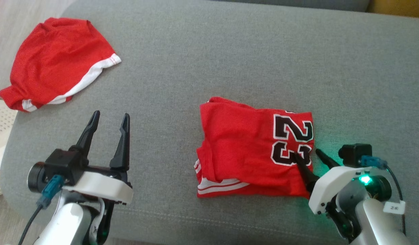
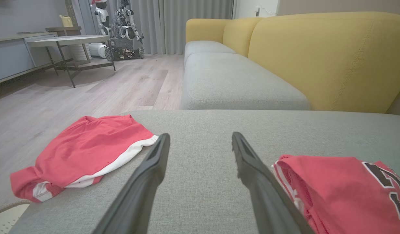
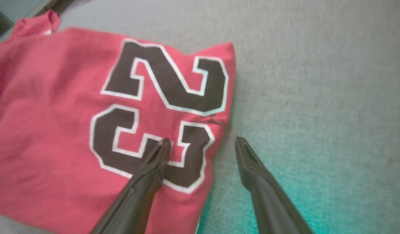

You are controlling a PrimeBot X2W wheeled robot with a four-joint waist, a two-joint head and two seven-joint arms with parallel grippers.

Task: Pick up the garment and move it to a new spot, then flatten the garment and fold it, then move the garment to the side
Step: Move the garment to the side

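The folded jersey [image 1: 243,146] lies on the grey cushion [image 1: 229,51], right of centre and on the near half, in front of the right arm. It forms a roughly rectangular bundle, slightly longer from the robot's left to its right than from near to far. The black 23 runs along its right edge with the digits turned on their side, the 2 farther from the robot and the 3 nearer. White-striped trim shows at the near left corner.

The right gripper [image 1: 306,153] stands wide open and grips nothing. It straddles the jersey's right edge, one finger over the 3 and the other over bare cushion just beside the cloth. Whether the finger presses the fabric cannot be told.

The left gripper [image 1: 110,115] is also spread wide and empty, above the cushion well left of the jersey. A second red garment [image 1: 56,61] with white trim lies at the far left corner.
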